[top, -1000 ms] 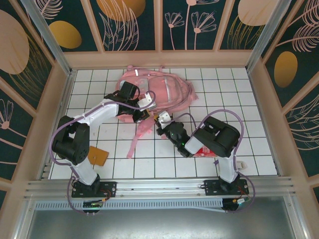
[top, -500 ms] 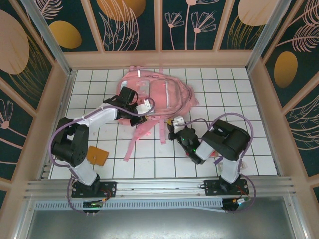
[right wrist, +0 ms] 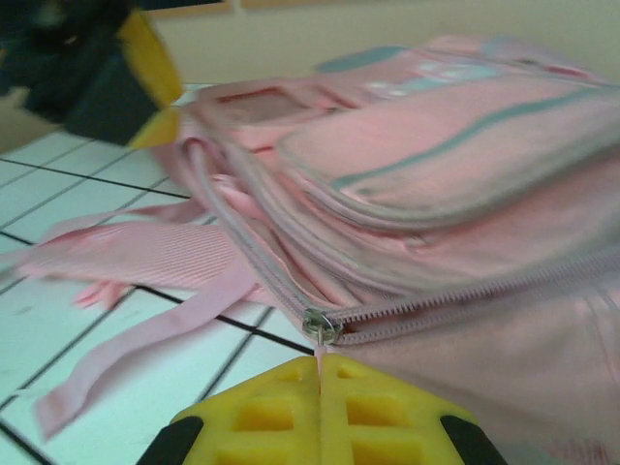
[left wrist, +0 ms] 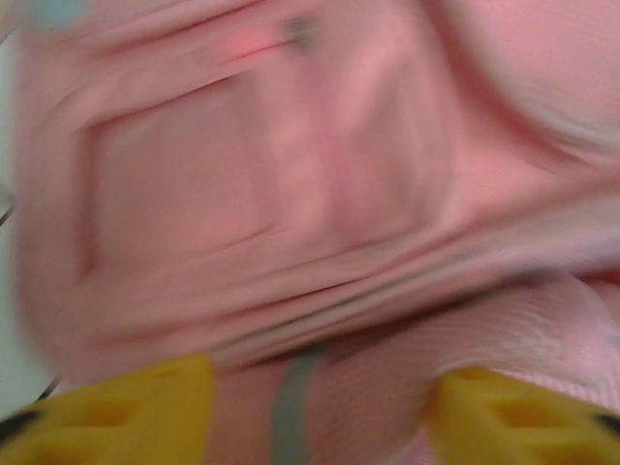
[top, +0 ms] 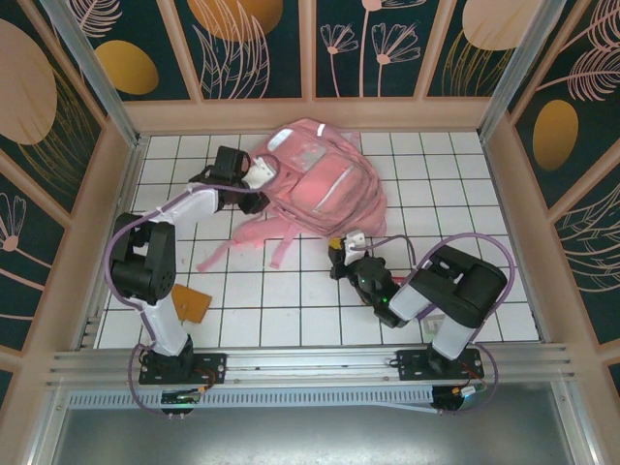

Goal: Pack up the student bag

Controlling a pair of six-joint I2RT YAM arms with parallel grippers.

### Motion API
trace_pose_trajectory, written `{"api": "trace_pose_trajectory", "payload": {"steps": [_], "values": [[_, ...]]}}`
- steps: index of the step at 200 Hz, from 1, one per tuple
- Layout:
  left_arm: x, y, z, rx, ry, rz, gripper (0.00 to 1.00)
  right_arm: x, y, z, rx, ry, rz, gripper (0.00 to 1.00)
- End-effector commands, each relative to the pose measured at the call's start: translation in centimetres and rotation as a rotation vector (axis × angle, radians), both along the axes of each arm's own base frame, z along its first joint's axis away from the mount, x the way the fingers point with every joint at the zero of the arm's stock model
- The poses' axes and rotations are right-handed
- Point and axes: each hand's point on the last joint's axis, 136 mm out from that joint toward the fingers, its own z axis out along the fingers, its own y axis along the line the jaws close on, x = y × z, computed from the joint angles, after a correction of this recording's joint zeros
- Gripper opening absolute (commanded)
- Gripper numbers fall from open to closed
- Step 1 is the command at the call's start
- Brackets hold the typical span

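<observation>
At the near left, a small flat brown item (top: 191, 303) lay on the bench (top: 484, 291) just beside the left arm's base, well apart from the bag. My guess is it was waiting to go in.

The left arm (top: 184, 208) was stretched out to the far-left side of the student bag (top: 320, 179). The bag lay flat at the far middle of the bench, with its straps (top: 242, 242) trailing toward the near left. The left jaws were apart, yellow pads (left wrist: 126, 417) either side of blurry pink fabric, not pinching anything I could make out. Looked like it was there to steady the bag.

Over at the bag's near-right edge, the right arm (top: 455, 286) had the right jaws together, clamped on the thin pink zip pull (right wrist: 320, 329) right at the fingertips. I'd say that was for running the zip open so stuff could go in, with the other arm bracing.

The bench was white tile with dark grid lines. The walls (top: 262, 48) were tan-framed panels, dark teal with leaf and flower outlines and orange ovals.
</observation>
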Motion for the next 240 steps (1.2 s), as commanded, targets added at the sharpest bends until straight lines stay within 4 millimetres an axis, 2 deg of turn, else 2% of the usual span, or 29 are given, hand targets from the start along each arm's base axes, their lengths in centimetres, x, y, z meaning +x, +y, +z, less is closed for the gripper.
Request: {"api": "trace_pose_trajectory", "payload": {"steps": [1, 10, 23, 34, 46, 74, 87, 99, 108, 126, 148, 157, 168, 186, 216, 240], "values": [[4.6, 2.2, 5.3, -0.191, -0.092, 0.385, 0.71, -0.8, 4.0, 1.0, 0.053, -0.011, 0.080, 0.00], [4.3, 2.0, 5.5, -0.268, -0.028, 0.462, 0.72, -0.9, 5.7, 1.0, 0.059, -0.012, 0.113, 0.00], [2.9, 1.5, 4.7, -0.369, 0.096, 0.562, 0.70, -0.8, 7.7, 1.0, 0.091, -0.001, 0.151, 0.00], [1.1, 1.1, 3.3, -0.407, 0.219, 0.621, 0.60, -0.8, 9.1, 1.1, 0.120, 0.007, 0.190, 0.00], [-1.3, 1.2, 1.1, -0.391, 0.370, 0.693, 0.59, -0.8, 10.3, 1.1, 0.135, 0.013, 0.225, 0.00], [-7.2, 1.6, -4.4, -0.325, 0.646, 0.807, 0.59, -1.2, 12.0, 0.6, 0.129, 0.030, 0.302, 0.00], [-9.2, 1.0, -5.6, -0.389, 0.722, 0.854, 0.61, -1.4, 12.5, 0.4, 0.135, 0.042, 0.327, 0.00], [-9.8, 0.5, -6.1, -0.452, 0.749, 0.888, 0.67, -1.7, 13.1, 0.4, 0.140, 0.054, 0.359, 0.00], [-9.6, 0.3, -6.3, -0.499, 0.740, 0.917, 0.71, -2.0, 13.5, 0.3, 0.142, 0.063, 0.384, 0.00], [-8.6, -0.1, -6.8, -0.566, 0.715, 0.938, 0.71, -2.5, 14.4, 0.2, 0.139, 0.081, 0.431, 0.00], [-6.9, 0.2, -7.6, -0.567, 0.670, 0.972, 0.65, -2.8, 14.8, 0.0, 0.124, 0.105, 0.455, 0.00], [-6.2, 0.7, -7.7, -0.551, 0.637, 0.988, 0.55, -2.8, 14.7, -0.2, 0.103, 0.118, 0.451, 0.00], [-5.3, 1.4, -7.3, -0.522, 0.584, 1.000, 0.30, -2.6, 14.2, -0.4, 0.077, 0.136, 0.422, 0.00], [-4.1, 2.5, -6.4, -0.460, 0.500, 0.990, 0.00, -2.3, 12.8, -1.2, 0.007, 0.196, 0.373, 0.00], [-2.4, 4.0, -4.8, -0.354, 0.408, 0.957, 0.00, -1.6, 9.3, -2.2, -0.087, 0.297, 0.274, 0.00], [-1.0, 5.0, -4.4, -0.306, 0.372, 0.932, 0.00, -1.1, 5.9, -3.4, -0.146, 0.381, 0.188, 0.00]]}}
